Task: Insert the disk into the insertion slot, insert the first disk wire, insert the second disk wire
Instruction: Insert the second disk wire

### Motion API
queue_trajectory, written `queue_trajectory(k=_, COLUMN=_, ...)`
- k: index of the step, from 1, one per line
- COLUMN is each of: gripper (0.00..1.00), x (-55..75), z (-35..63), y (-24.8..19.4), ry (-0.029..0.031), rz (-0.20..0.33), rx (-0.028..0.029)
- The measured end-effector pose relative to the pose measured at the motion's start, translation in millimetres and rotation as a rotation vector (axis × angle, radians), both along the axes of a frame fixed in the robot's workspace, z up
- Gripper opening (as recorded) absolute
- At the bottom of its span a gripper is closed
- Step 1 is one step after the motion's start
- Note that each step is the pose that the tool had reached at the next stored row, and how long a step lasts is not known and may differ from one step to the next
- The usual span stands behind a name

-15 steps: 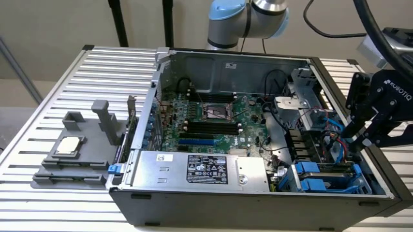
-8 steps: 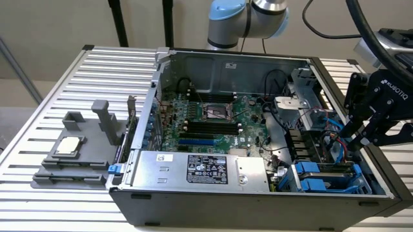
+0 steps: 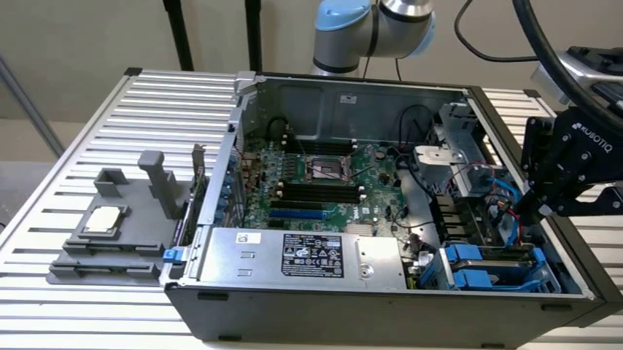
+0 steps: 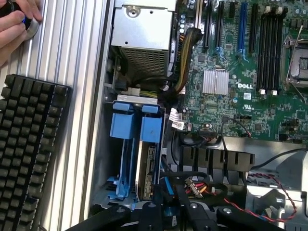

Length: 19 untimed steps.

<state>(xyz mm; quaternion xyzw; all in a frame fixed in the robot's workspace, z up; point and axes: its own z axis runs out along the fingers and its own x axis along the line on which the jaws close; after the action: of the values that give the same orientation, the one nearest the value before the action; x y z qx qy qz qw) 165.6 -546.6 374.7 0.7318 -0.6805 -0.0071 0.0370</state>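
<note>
My hand (image 3: pixel 545 208) hangs over the open case (image 3: pixel 389 292) at the exterior view's right edge, above the drive end; my fingers are nearly together. The disk (image 4: pixel 147 163) in its blue carrier sits down in the slot (image 4: pixel 130 144), near the case's front corner. Around it crowd a black cable bundle (image 4: pixel 159 84), red and blue wires (image 4: pixel 192 185) and the silver supply box (image 3: pixel 292 255). The motherboard (image 3: pixel 322 182) lies beyond. Outside the case, a keyboard (image 4: pixel 29 144) rests on the ribbed surface (image 3: pixel 127 131), a person's hand (image 4: pixel 17 21) by it.
</note>
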Motion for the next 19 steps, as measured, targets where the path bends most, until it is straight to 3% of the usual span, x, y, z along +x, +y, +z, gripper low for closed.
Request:
queue_trajectory(k=2, gripper=0.16, x=0.0, z=-0.2, y=0.2, ry=0.0002, rz=0.0, rx=-0.0036)
queue_trajectory(k=5, gripper=0.16, x=0.0, z=0.0, y=0.3, ry=0.0004, rz=0.0, rx=-0.0082)
queue_trajectory(k=9, gripper=0.16, x=-3.5, z=2.1, y=0.6, ry=0.0005, rz=0.0, rx=-0.0086)
queue_trajectory(k=14, gripper=0.16, x=-13.8, z=11.6, y=1.1, ry=-0.0009, rz=0.0, rx=-0.0078)
queue_trajectory(k=16, gripper=0.16, x=-17.7, z=11.7, y=1.0, ry=-0.0077, rz=0.001, rx=-0.0039)
queue_trajectory(k=19, gripper=0.16, x=-24.1, z=10.5, y=0.5, ry=-0.0245, rz=0.002, rx=0.01)
